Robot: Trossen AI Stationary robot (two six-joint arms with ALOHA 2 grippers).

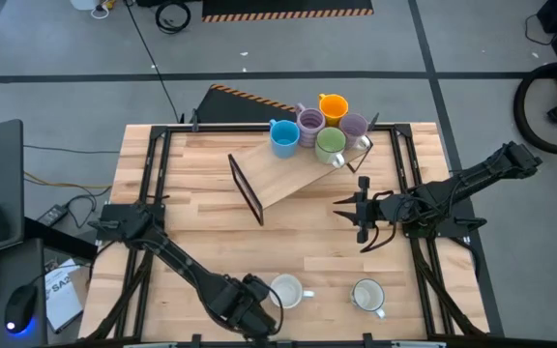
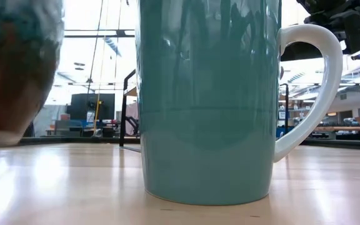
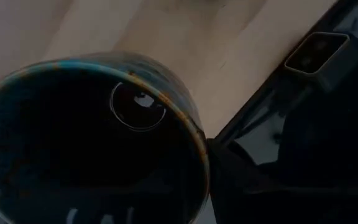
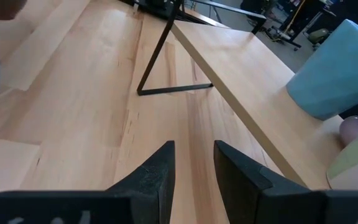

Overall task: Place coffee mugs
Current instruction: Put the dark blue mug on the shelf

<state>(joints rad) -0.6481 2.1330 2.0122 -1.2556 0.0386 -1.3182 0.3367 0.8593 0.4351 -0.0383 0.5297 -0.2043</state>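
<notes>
Mugs: five cluster on the far shelf (image 1: 288, 174); two mugs (image 1: 367, 294) await; left pincer (image 1: 249, 307) clamps a dark mug (image 3: 86, 137); right pincer (image 4: 194, 165) slightly apart.

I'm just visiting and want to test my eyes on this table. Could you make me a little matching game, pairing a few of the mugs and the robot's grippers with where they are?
Things:
1. orange mug
2. blue mug
3. white mug
4. right gripper

Places:
A. near edge of the table, right of centre
B. left end of the cluster on the raised board
C. over bare wood right of the board, holding nothing
D. back of the cluster, at the table's far edge

Pairs: 1-D, 2-B, 3-A, 4-C
</notes>
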